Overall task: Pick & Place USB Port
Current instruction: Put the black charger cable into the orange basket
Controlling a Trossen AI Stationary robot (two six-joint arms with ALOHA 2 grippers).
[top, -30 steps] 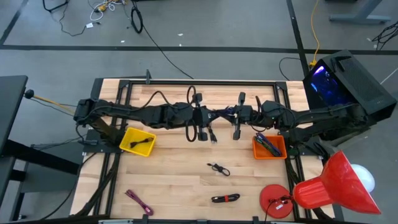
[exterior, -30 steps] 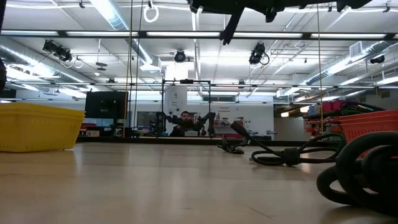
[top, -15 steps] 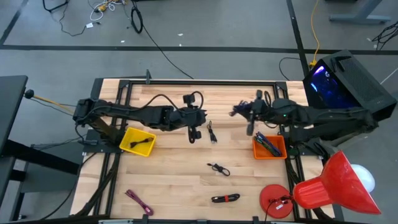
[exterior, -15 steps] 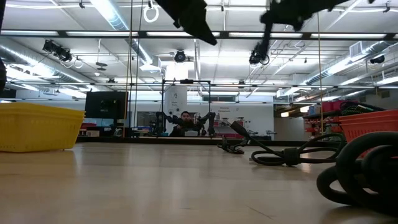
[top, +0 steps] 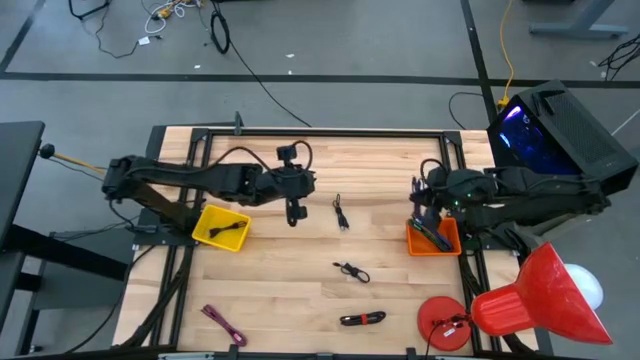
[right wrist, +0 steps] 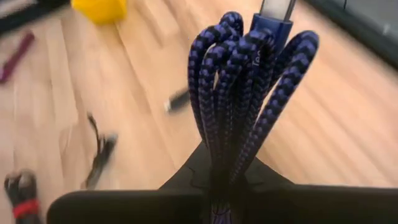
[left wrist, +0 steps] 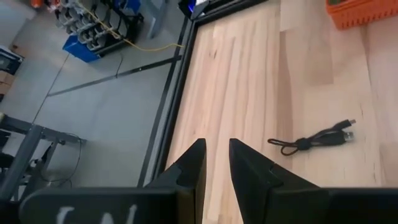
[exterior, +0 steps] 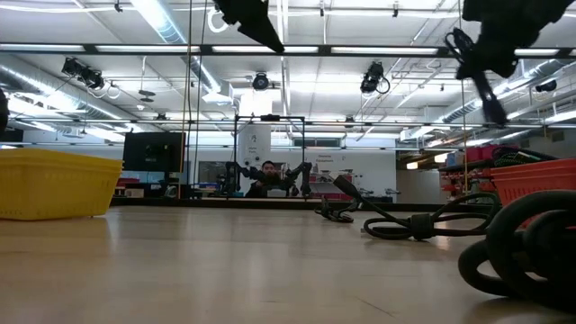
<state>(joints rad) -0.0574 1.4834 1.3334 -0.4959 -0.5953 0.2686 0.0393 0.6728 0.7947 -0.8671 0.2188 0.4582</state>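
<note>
The right gripper (right wrist: 217,180) is clamped on a bundled blue braided cable (right wrist: 245,93), its loops standing up from the closed fingers with a USB plug (right wrist: 273,15) at the far end. From above, that gripper (top: 428,200) hangs over the far edge of the orange bin (top: 433,237), which already holds some cables. The bundle is gripped around its middle.

The likely trouble is the drop itself. If the fingers part while the bundle sits over the bin's rim instead of its middle, the cable could catch on the wall and spill onto the table. A loose loop could also snag on a finger and be dragged back out.

The left gripper (left wrist: 214,165) carries nothing; its fingers stand a narrow gap apart above the bare wood. Just ahead of it lies a small black cable (left wrist: 314,142); seen from above, this cable (top: 340,212) is beside the gripper (top: 295,205), toward the table's middle. With so narrow a gap it would have to widen first, or it would push the cable away.
</note>
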